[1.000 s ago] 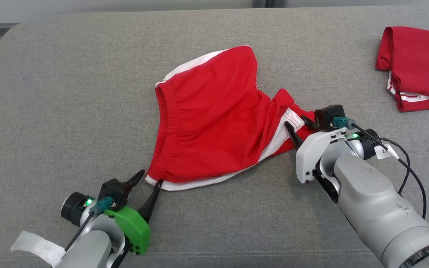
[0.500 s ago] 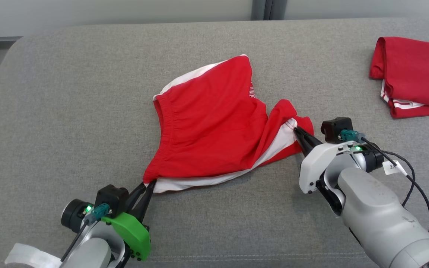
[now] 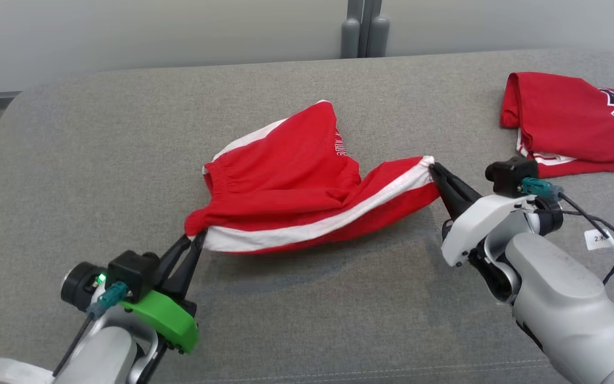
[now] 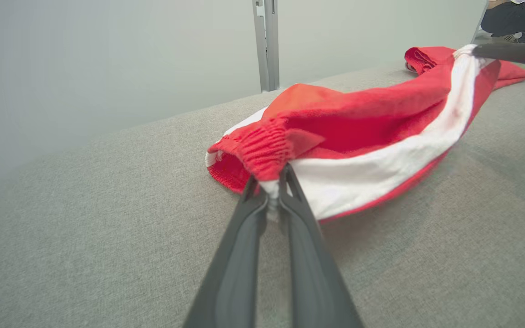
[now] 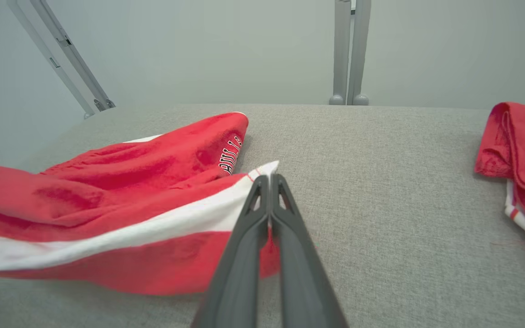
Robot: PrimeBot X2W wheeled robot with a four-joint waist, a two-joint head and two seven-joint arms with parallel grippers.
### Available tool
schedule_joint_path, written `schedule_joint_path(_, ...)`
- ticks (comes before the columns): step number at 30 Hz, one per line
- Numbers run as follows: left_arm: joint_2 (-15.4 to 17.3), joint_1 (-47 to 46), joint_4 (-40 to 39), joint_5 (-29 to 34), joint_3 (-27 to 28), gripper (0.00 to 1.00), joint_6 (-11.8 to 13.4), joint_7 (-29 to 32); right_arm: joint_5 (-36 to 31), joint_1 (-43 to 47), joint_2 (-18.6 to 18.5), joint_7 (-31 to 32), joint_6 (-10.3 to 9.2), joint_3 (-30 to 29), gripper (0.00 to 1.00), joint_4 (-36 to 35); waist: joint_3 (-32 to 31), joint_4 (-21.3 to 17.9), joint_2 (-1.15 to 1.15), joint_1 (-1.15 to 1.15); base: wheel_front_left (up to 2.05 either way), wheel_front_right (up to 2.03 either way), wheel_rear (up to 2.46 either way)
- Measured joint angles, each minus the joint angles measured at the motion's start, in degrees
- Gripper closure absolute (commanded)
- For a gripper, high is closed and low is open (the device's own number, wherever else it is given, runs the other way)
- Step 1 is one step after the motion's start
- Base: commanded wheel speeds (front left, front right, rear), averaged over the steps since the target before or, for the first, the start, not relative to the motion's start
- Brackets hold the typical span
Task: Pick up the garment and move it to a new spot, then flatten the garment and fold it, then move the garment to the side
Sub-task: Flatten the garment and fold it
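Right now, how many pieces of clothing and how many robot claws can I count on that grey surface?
Red garments: 2 (shorts, folded jersey)
Grippers: 2 (left gripper, right gripper, both shut on the shorts)
Total: 4

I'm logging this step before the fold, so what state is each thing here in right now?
left pincer, shut on the waistband corner of the red shorts.
right pincer, shut on the opposite end of the striped side.
red shorts, rumpled, stretched between both pincers, near edge raised off the grey cushion.
red jersey, folded, lying apart at the right.
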Motion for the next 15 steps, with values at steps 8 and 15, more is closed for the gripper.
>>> schedule_joint_path(8,3.55,-11.79,-3.55,-0.85,0.67,1.00,-0.20,4.28,3.80,-7.21,-0.76,5.08,0.00,-0.08,1.00,-6.24,2.79,-1.08,0.00,0.00,0.00,0.00,0.00)
schedule_joint_path(15,6.79,-31.32,-1.25,-5.83,-1.60,1.00,-0.34,9.21,6.34,-22.93,2.36,8.27,0.00,-2.16,1.00,-2.96,8.04,-1.86,0.00,0.00,0.00,0.00,0.00)
